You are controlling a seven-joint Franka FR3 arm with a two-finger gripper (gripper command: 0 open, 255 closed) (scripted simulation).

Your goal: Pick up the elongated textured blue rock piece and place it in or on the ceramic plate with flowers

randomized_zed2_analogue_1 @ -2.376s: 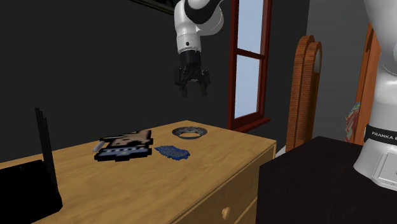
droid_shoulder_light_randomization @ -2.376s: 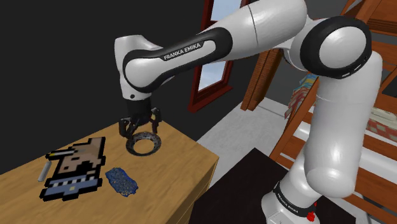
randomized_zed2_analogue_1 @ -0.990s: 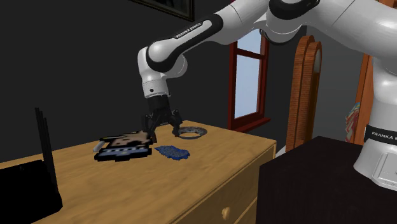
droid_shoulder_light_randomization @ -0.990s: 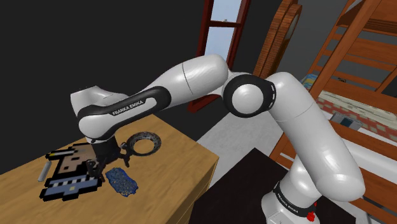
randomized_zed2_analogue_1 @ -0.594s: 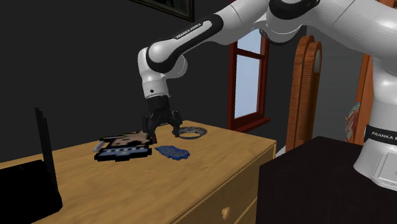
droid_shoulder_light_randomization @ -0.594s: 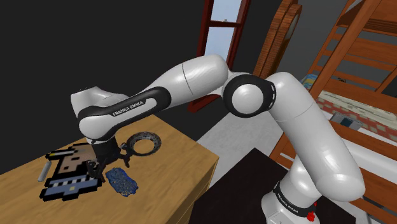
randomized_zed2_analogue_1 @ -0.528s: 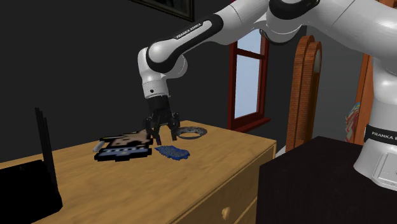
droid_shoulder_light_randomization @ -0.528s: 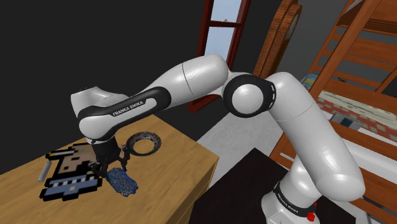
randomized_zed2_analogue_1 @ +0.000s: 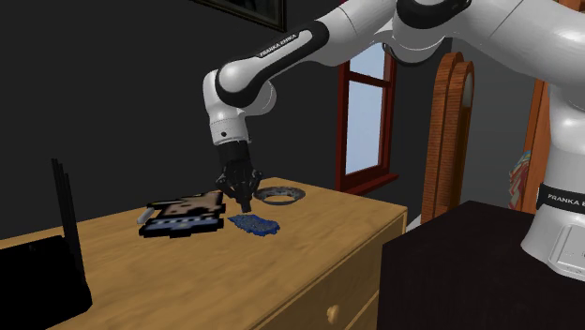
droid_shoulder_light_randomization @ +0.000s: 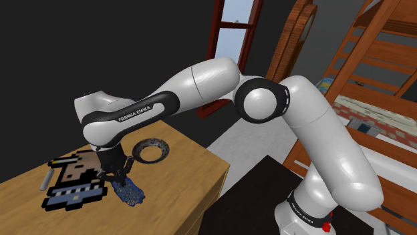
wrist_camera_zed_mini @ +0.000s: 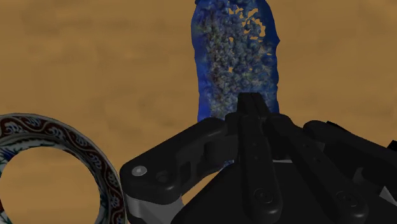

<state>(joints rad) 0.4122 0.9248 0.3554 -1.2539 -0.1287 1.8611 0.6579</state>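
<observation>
Wooden dresser top (droid_shoulder_light_randomization: 190, 175), dark walls behind. My gripper (randomized_zed2_analogue_1: 244, 202) clenched, fingers pressed together, nothing between them, tips just above one end of blue rock (wrist_camera_zed_mini: 235, 57). Rock lies flat on wood, not lifted. Patterned plate (droid_shoulder_light_randomization: 151, 150) near, beyond rock. Grasp, lift, carry, release: all left, I judge.

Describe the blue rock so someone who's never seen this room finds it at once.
On the wooden dresser top, find the flat pixel-art figure and the patterned plate. The rock lies next to the figure: a long, low slab, rough, speckled, deep blue at the edges and grey-brown in the middle.
</observation>
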